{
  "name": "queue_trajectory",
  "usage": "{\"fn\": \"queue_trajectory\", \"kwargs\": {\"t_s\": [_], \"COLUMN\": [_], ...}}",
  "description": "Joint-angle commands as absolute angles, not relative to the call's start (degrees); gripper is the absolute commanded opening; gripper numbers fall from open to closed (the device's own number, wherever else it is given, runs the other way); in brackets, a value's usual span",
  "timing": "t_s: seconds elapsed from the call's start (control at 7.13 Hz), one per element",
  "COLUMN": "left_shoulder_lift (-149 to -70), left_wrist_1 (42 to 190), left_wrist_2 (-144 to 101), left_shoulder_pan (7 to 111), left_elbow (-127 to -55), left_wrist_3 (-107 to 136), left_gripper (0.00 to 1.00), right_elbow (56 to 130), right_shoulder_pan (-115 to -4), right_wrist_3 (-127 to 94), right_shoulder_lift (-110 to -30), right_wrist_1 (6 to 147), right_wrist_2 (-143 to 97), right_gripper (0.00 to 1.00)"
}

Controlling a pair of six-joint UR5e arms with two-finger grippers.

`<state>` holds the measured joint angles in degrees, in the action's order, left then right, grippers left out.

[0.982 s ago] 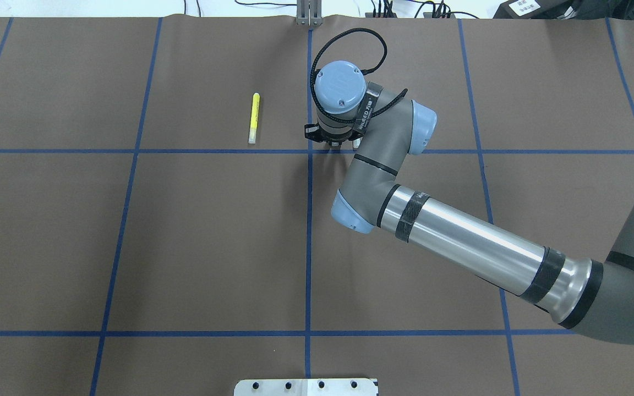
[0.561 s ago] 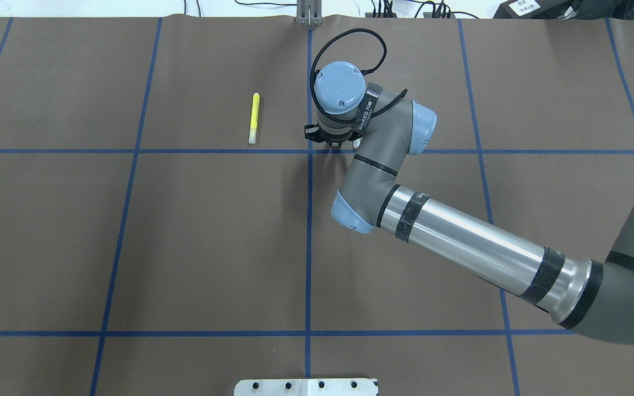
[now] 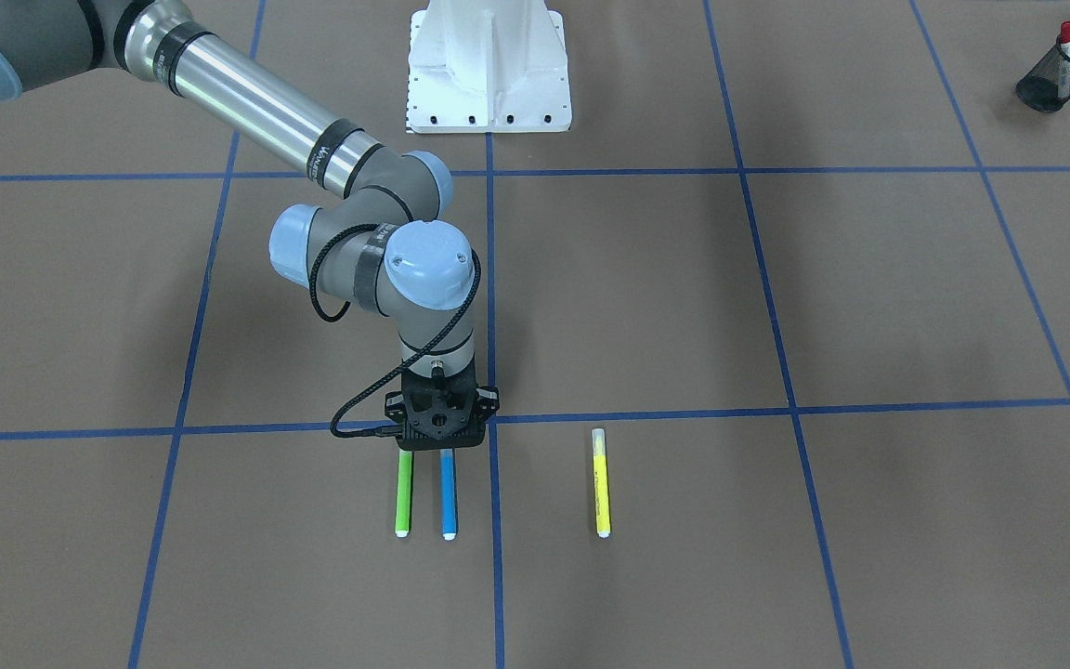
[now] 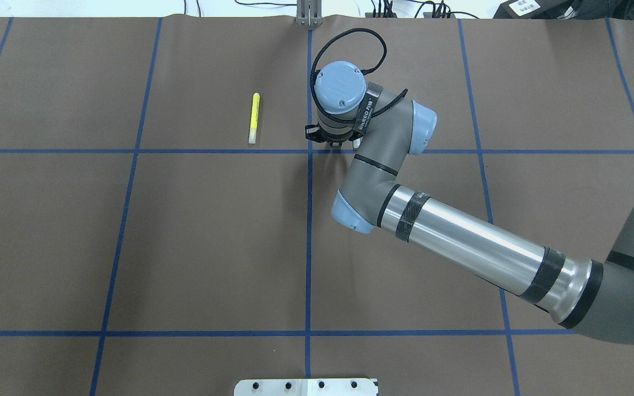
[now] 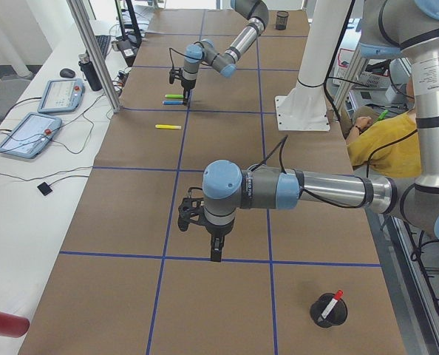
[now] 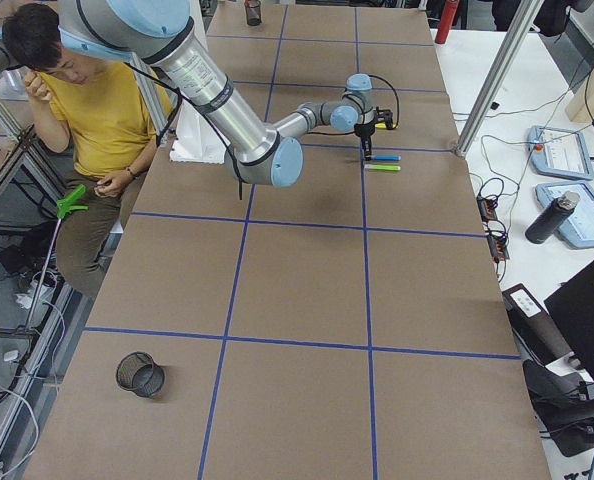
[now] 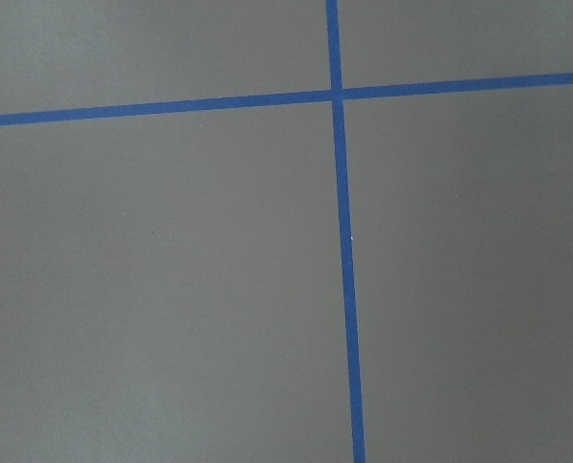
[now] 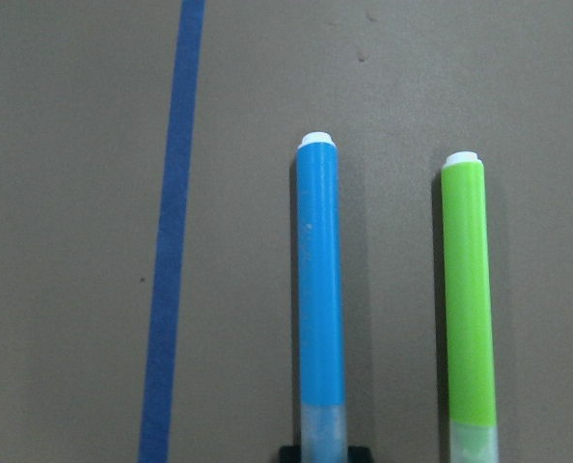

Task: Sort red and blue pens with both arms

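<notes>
- blue pen (image 3: 448,492) lies flat on the surface (image 3: 776,297), green pen (image 3: 403,492) just beside it and parallel; yellow pen (image 3: 601,483) lies apart.
- right claw (image 3: 442,439) sits low over the blue pen's cap end; cannot tell whether it grips yet.
- step in hand, as i read it: picking up blue. next: clamp the cap end, lift straight, miss green.
- far end: red pen (image 3: 1064,42) stands in a mesh cup (image 3: 1041,93); left claw (image 5: 216,248) hovers well away from it, opening cannot be told.

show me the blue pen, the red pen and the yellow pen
blue pen (image 3: 448,492), front-facing view, mid barrel
red pen (image 3: 1067,31), front-facing view, red cap
yellow pen (image 4: 254,117), overhead view, mid barrel
</notes>
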<state>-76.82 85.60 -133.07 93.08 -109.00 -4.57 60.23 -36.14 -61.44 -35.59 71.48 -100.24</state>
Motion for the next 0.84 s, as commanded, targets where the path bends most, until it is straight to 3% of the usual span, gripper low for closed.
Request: {"fn": "queue_trajectory", "kwargs": {"t_s": [0.0, 0.7], "left_shoulder_lift": [-76.82, -76.47], "left_wrist_1": [85.61, 85.43], "left_wrist_2": [-133.07, -133.07], "left_shoulder_pan": [93.08, 93.08], "left_elbow": [-109.07, -108.98], "left_wrist_3": [-4.57, -4.57], "left_gripper": [1.0, 1.0], "right_elbow": [60.29, 63.7], "right_shoulder_pan": [-36.56, -40.68], "right_wrist_3": [-59.95, -59.42], "right_shoulder_lift": [-34.55, -31.11], "right_wrist_1": [71.54, 74.77], "right_wrist_2": [-100.28, -102.29], "right_gripper": [0.0, 0.0]}}
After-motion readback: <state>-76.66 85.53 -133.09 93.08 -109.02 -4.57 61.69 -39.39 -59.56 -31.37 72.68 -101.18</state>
